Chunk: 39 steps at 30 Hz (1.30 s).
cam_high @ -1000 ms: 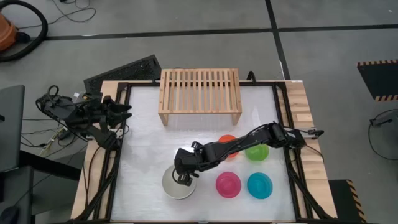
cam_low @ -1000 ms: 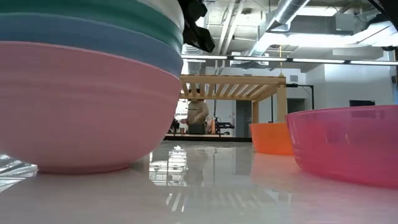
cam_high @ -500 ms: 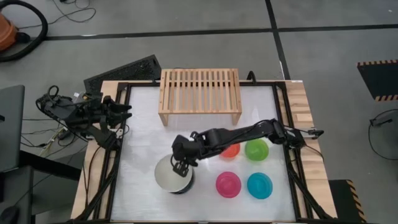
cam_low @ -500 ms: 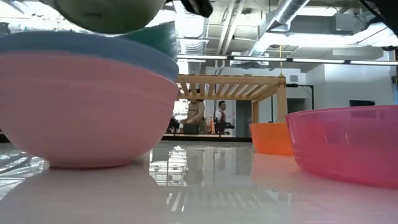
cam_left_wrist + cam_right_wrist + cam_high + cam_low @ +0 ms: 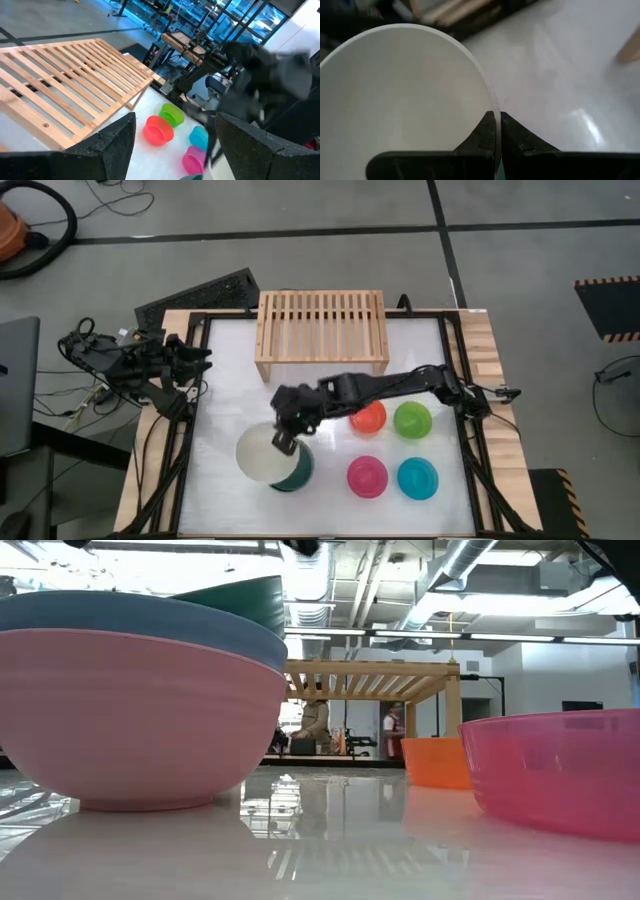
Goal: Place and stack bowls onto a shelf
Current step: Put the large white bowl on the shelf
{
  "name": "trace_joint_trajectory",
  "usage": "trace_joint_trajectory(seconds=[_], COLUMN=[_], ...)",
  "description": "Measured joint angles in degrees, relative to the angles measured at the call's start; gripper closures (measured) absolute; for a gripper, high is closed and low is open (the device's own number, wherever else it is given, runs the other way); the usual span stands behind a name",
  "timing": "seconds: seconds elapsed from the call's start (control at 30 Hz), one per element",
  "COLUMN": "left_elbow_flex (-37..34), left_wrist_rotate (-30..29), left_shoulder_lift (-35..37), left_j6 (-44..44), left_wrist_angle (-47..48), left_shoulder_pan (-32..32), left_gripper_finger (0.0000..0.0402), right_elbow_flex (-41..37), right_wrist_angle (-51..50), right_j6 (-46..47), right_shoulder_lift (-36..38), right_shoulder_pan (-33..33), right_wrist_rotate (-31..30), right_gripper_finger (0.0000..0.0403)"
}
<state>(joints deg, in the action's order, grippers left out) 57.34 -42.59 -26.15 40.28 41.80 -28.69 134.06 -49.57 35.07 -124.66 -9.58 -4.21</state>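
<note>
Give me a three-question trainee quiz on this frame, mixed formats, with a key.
1. True or false: the right gripper pinches the rim of the cream bowl.
2. Which small bowl lies nearest the shelf? A) cyan B) orange C) magenta
3. Fill in: the left gripper waits at the table's ___ edge.

Key: 1 true. 2 B, the orange bowl. 3 left.
</note>
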Motion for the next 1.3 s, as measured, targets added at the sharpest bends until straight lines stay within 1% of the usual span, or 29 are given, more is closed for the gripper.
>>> trace_joint_trajectory(seconds=[0.07, 0.13, 0.23, 0.27, 0.43, 0.57, 0.77, 0.93, 1.07, 1.13, 1.23, 1.3], left_elbow_flex=[0.0, 0.0, 0.0, 0.0, 0.0, 0.0, 0.0, 0.0, 0.0, 0.0, -0.16, -0.2], left_wrist_rotate=[0.0, -0.02, -0.2, -0.31, -2.32, -3.31, -6.36, -8.3, -9.28, -9.36, -9.4, -9.33], left_shoulder_lift=[0.0, 0.0, 0.0, 0.0, 0.0, 0.0, 0.0, 0.0, 0.0, 0.0, -0.03, -0.07], left_j6=[-0.01, -0.09, -0.12, -0.12, -0.01, 0.01, 0.03, 1.32, 3.33, 3.88, 4.08, 4.12], left_wrist_angle=[-0.02, 0.01, 0.02, 0.0, 0.0, 0.0, 0.04, 1.49, 3.47, 4.22, 4.31, 4.33], left_shoulder_pan=[0.02, 0.0, 0.0, 0.0, 0.01, 0.01, 0.0, 0.01, 0.02, 0.01, 0.0, 0.0], left_gripper_finger=[0.0145, 0.0145, 0.0145, 0.0145, 0.0145, 0.0145, 0.0145, 0.0145, 0.0145, 0.0145, 0.0145, 0.0145], right_elbow_flex=[0.22, 0.22, 0.28, 0.15, 0.11, 0.17, 0.06, -0.42, -0.31, -0.11, -0.48, -0.13], right_wrist_angle=[2.97, 2.2, 3.14, 2.95, 8.82, 8.52, 7.64, 7.17, 7.29, 9.1, 7.11, 9.58], right_j6=[-0.42, -0.59, -0.64, -0.8, -1.97, -2.13, -3.88, -4.08, -3.61, -3.02, -2.29, -2.1], right_shoulder_lift=[1.97, 3.8, 4.53, 4.51, 4.49, 4.47, 4.39, 1.7, -0.47, -1.99, -2.84, -3.57], right_shoulder_pan=[2.49, 5.42, 10.55, 12.28, 20.48, 25.16, 30.07, 33.05, 34.11, 34.07, 34.48, 34.2], right_wrist_rotate=[-1.0, -4.51, -7.8, -8.1, -8.19, -8.13, -7.96, -7.69, -7.04, -6.99, -7.02, -7.56], right_gripper_finger=[0.0375, 0.0375, 0.0375, 0.0375, 0.0375, 0.0375, 0.0375, 0.0375, 0.0375, 0.0375, 0.0375, 0.0375])
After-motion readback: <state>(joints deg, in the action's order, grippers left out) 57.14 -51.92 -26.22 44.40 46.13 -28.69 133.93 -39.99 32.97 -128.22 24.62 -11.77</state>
